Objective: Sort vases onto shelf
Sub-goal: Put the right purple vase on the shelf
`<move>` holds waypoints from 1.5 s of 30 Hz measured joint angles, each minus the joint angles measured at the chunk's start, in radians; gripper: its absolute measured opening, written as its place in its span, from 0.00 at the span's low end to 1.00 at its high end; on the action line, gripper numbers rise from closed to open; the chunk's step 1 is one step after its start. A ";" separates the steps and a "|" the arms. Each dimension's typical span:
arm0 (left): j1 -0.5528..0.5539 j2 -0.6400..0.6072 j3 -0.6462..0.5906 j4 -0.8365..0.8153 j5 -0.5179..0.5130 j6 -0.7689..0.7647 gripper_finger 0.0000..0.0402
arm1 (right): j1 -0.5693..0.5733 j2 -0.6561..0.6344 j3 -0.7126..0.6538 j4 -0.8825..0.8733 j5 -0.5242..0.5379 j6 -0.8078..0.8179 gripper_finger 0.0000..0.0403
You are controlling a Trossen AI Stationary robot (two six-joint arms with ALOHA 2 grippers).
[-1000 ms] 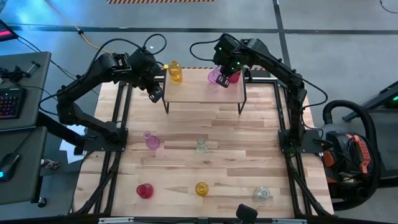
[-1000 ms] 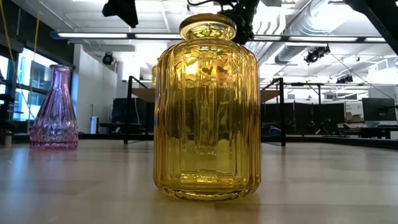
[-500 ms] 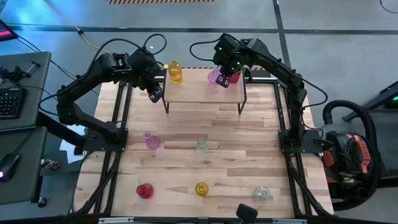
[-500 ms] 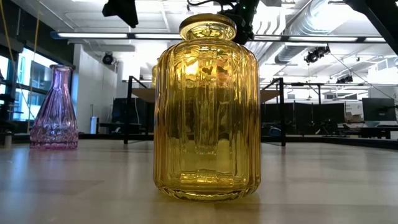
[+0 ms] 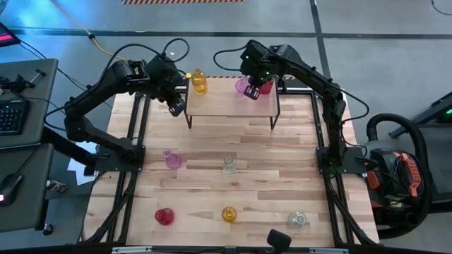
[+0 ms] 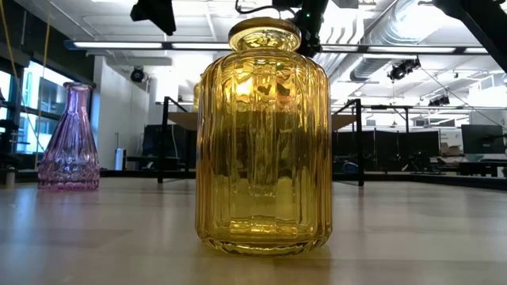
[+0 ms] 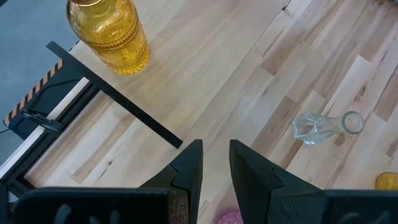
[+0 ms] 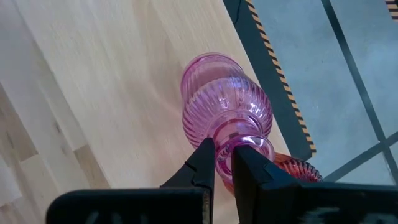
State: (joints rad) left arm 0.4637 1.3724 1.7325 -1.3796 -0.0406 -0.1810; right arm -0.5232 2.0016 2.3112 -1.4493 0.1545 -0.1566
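Ribbed, translucent glass throughout: yellow vase squat and jar-like with a short neck, standing at upper centre, on the shelf's left end. Pink vase bulbous with a narrow neck, on the shelf's right end, touching or just beside a red vase behind it.

Right gripper above that pink vase, fingers shut at its rim, one outside and one over or in the mouth; real contact unclear. Left gripper at the shelf's left front corner, off the yellow vase, fingers narrowly parted, holding nothing.

Bare board across the shelf's middle, between the yellow and pink vases. Wide bare tabletop between shelf and lower vases.

Counted in the high view: two yellow, two red, two pink, two clear. Three on the shelf. Five on the table: pink at centre left, clear at centre, red at lower left, yellow at lower centre, clear at lower right.
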 joint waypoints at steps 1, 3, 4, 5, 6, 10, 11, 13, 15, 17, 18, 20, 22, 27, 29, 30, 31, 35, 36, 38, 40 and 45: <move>0.000 0.000 0.000 0.000 0.000 0.000 0.18 | 0.000 0.000 0.000 -0.001 -0.001 0.000 0.03; 0.000 0.000 0.000 0.000 0.000 0.000 0.18 | 0.000 0.000 0.000 -0.002 -0.001 -0.001 0.03; 0.000 0.000 0.000 0.000 0.000 0.001 0.18 | 0.000 0.000 0.000 -0.002 -0.001 -0.002 0.03; 0.000 0.000 0.000 0.000 0.000 0.003 0.18 | 0.000 0.000 -0.001 -0.003 -0.001 -0.003 0.03; 0.000 0.000 0.000 0.000 0.000 0.008 0.18 | 0.000 0.000 -0.001 -0.005 -0.001 -0.006 0.03; 0.000 0.000 0.000 0.000 0.000 0.010 0.18 | 0.000 0.000 -0.001 -0.014 -0.002 -0.009 0.03; 0.000 0.000 0.000 0.000 0.000 0.010 0.18 | 0.000 0.000 -0.001 -0.016 -0.002 -0.009 0.03; 0.000 0.000 0.000 0.000 0.000 0.010 0.18 | 0.000 -0.001 -0.001 -0.019 -0.002 -0.009 0.03; 0.000 0.000 0.000 0.000 0.000 0.010 0.18 | 0.000 -0.005 -0.002 -0.020 -0.001 -0.009 0.03; 0.000 0.000 0.000 0.000 0.000 0.010 0.18 | 0.001 -0.012 -0.004 -0.020 0.016 -0.005 0.03; 0.000 0.000 0.000 0.000 0.000 0.010 0.18 | 0.001 -0.017 -0.004 -0.021 0.028 -0.001 0.03; 0.000 0.000 0.000 0.000 0.000 0.010 0.18 | 0.001 -0.024 -0.005 -0.026 0.028 0.001 0.03; 0.000 0.000 0.000 0.000 0.000 0.010 0.18 | 0.000 -0.028 0.004 -0.033 0.004 0.001 0.03; 0.000 0.000 0.000 0.000 0.000 0.009 0.18 | 0.001 -0.033 0.010 -0.034 -0.055 0.008 0.03; 0.000 0.000 0.000 0.000 0.000 0.009 0.18 | 0.002 -0.033 0.010 -0.034 -0.062 0.017 0.03; 0.000 0.000 0.000 0.000 0.000 0.009 0.18 | 0.001 -0.033 0.010 -0.033 -0.062 0.015 0.03; 0.000 0.000 0.000 0.000 0.000 0.009 0.18 | 0.001 -0.033 0.010 -0.033 -0.060 0.004 0.03; 0.000 0.000 0.000 0.000 0.000 0.007 0.18 | 0.000 -0.033 0.010 -0.028 -0.052 -0.028 0.03; 0.000 0.000 0.000 0.000 0.000 0.004 0.18 | 0.001 -0.033 0.010 -0.027 -0.050 -0.032 0.03; 0.000 0.000 0.000 0.000 0.000 -0.001 0.18 | 0.001 -0.033 0.010 -0.019 -0.050 -0.035 0.05; 0.000 0.000 0.000 0.000 0.000 -0.001 0.18 | 0.000 -0.033 0.010 -0.012 -0.050 -0.035 0.08; 0.000 0.000 0.000 0.000 0.000 -0.001 0.18 | 0.000 -0.033 0.010 -0.010 -0.050 -0.035 0.12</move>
State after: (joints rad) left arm 0.4637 1.3724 1.7321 -1.3792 -0.0406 -0.1822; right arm -0.5236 1.9686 2.3215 -1.4589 0.1043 -0.1920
